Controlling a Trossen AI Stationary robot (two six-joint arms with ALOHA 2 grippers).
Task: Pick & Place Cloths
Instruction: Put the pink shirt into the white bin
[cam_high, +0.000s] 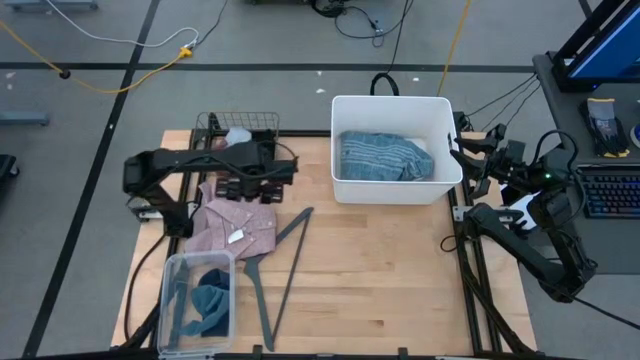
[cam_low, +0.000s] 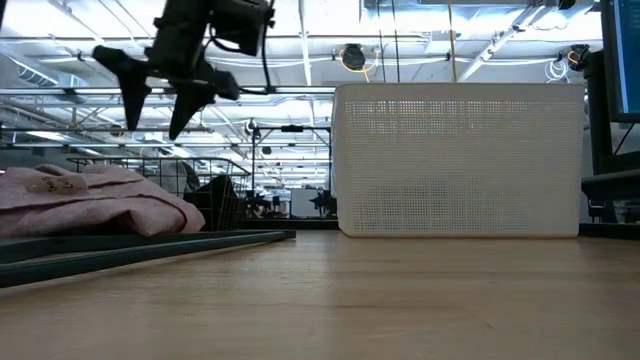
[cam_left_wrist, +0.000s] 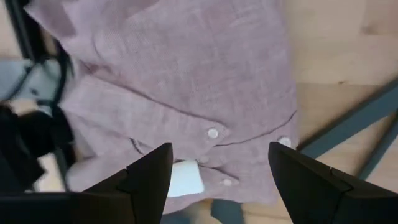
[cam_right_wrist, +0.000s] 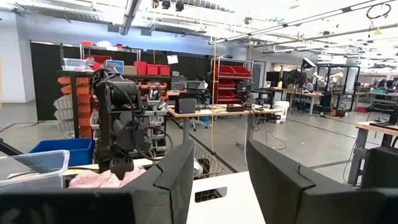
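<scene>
The left gripper (cam_left_wrist: 217, 171) hangs above the pink shirt (cam_high: 236, 227), jaws spread wide and empty, fingers (cam_low: 130, 85) clear of the fabric. The shirt lies flat on the table (cam_high: 390, 270), touching the grey hanger (cam_high: 285, 250). Beside the shirt, a clear bin (cam_high: 175, 275) holds teal cloth (cam_high: 211, 305). Farther from the shirt, the white basket (cam_high: 395, 190) contains a blue striped towel (cam_high: 385, 157). The right gripper (cam_right_wrist: 217, 180) waits beyond the basket, parted, holding nothing.
</scene>
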